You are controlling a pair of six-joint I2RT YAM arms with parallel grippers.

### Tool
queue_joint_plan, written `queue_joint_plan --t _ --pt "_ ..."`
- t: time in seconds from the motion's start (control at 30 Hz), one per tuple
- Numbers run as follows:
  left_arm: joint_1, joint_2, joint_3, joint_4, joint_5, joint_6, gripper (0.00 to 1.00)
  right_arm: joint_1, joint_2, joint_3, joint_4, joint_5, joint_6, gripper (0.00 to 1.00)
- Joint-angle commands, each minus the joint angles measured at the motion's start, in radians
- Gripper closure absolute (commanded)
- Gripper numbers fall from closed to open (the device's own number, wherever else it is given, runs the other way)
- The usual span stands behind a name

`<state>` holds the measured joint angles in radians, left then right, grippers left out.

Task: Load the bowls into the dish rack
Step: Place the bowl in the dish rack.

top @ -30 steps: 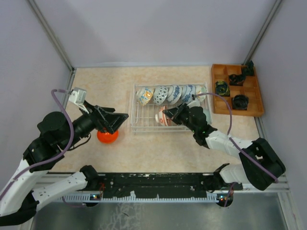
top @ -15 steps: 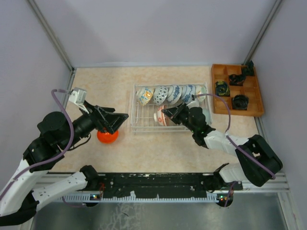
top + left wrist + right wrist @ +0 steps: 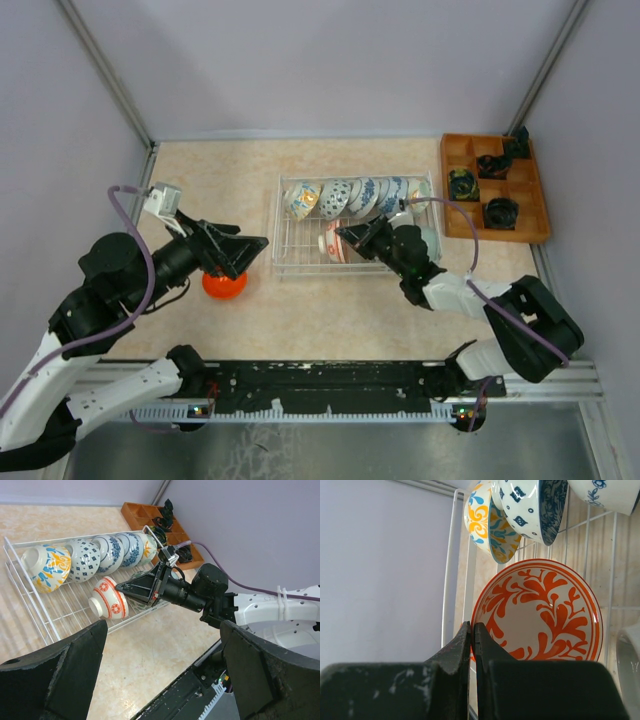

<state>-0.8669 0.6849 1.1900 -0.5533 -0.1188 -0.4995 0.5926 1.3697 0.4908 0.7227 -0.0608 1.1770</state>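
Observation:
The dish rack [image 3: 281, 262] stands mid-table with a row of several patterned bowls [image 3: 345, 197] on edge along its back. My right gripper [image 3: 341, 237] is shut on the rim of a white bowl with orange-red pattern [image 3: 328, 243], held on edge in the rack's front row. The right wrist view shows my gripper [image 3: 472, 626] pinching that bowl's [image 3: 540, 615] rim beside a rack wire [image 3: 451, 555]. My left gripper [image 3: 252, 248] is open and empty above the orange bowl [image 3: 224, 286] on the table left of the rack. Its wrist view [image 3: 164, 625] shows the rack [image 3: 30, 605].
An orange wooden tray [image 3: 546, 200] with black items stands at the back right. A white object [image 3: 430, 240] lies at the rack's right end under my right arm. The black rail [image 3: 320, 385] runs along the near edge.
My right gripper has shifted the orange-patterned bowl slightly to the left inside the rack. The left arm has not moved.

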Motion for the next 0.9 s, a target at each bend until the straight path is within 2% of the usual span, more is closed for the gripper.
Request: queue_joint_plan --t 0.0,0.2,0.87 --pt "0.004 0.011 0.002 0.022 0.011 0.011 0.00 -0.001 0.006 -0.010 0.064 0.016 0.020 1.00" --pt "0.004 0.016 -0.001 0.027 0.016 0.010 0.00 -0.001 -0.001 -0.028 0.055 0.028 0.026 1.00" --pt "0.005 0.029 -0.019 0.046 0.037 0.000 0.00 -0.003 -0.200 -0.074 -0.250 0.125 -0.090 1.00"
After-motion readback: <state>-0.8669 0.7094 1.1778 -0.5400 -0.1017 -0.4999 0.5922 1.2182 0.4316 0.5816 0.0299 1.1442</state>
